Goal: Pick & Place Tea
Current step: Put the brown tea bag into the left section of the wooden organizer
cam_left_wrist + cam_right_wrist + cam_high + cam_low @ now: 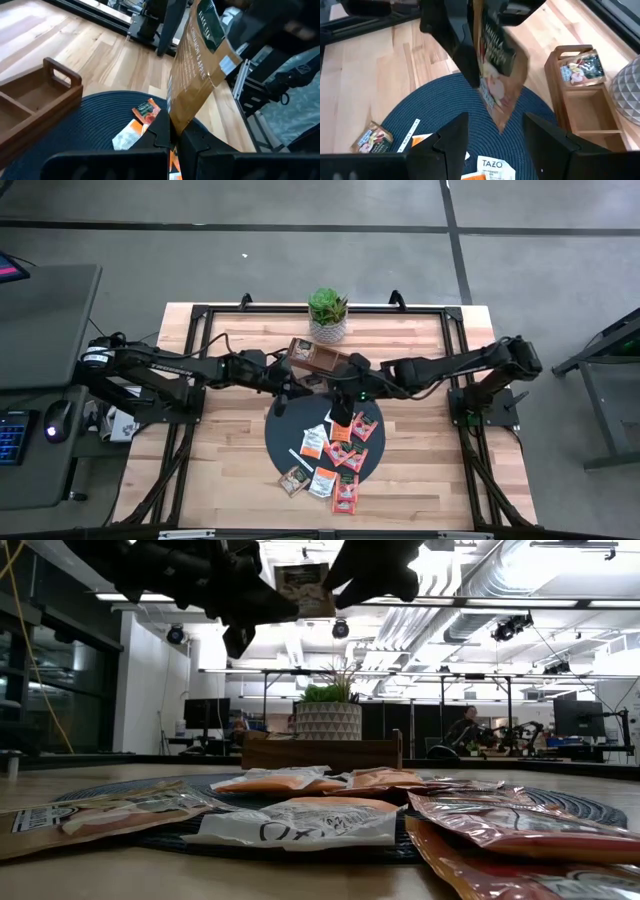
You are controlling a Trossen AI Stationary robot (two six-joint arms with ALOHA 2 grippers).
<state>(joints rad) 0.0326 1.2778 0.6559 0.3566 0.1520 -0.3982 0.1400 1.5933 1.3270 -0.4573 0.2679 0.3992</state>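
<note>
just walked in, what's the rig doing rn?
Sorting tea. The left hand is shut on a tan-brown sachet, holding it up in the air above the dark round mat. The right hand sits open right beside that sachet, not gripping it. Most of the other sachets lie on the mat, and the wooden tray already has one inside.
</note>
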